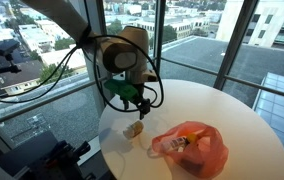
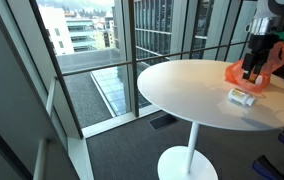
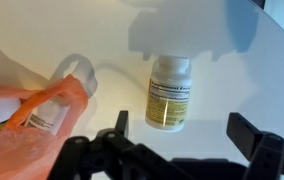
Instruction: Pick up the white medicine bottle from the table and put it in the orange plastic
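The white medicine bottle [image 3: 169, 92] lies on its side on the round white table [image 3: 232, 60], its yellow label up. It also shows in both exterior views [image 1: 134, 128] [image 2: 243, 96]. The orange plastic bag [image 3: 27, 125] lies crumpled to the left of it with items inside, and shows in both exterior views [image 1: 194, 147] [image 2: 256, 72]. My gripper [image 3: 182, 130] is open and empty, hovering well above the bottle, fingers apart. The gripper also appears in both exterior views [image 1: 134, 100] [image 2: 253, 72].
The table stands next to tall windows with a railing [image 2: 102, 60]. The table's edge [image 1: 107, 135] is close to the bottle. Inside the bag another white bottle [image 3: 44, 112] is partly visible.
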Available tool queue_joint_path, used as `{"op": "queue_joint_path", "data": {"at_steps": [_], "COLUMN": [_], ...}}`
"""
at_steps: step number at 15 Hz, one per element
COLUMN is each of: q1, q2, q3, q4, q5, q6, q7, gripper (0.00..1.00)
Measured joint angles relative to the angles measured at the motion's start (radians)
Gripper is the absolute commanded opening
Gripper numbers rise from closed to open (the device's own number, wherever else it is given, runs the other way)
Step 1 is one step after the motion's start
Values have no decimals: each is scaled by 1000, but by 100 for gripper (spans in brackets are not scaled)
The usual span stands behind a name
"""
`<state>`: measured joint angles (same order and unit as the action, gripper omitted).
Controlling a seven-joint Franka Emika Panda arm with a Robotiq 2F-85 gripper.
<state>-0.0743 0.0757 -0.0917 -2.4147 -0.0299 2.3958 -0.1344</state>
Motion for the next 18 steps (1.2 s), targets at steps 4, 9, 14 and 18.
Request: {"op": "queue_joint_path", "data": {"at_steps": [4,9,14,18], "q1": [0,0,1,2], "q2": [44,136,203,238], "q3": [0,0,0,4], "q4": [0,6,11,16], "q5": [-3,-4,-3,-2], "q6": [41,169,269,293], "q7": [16,41,72,98], "gripper": [100,100,100,68]}}
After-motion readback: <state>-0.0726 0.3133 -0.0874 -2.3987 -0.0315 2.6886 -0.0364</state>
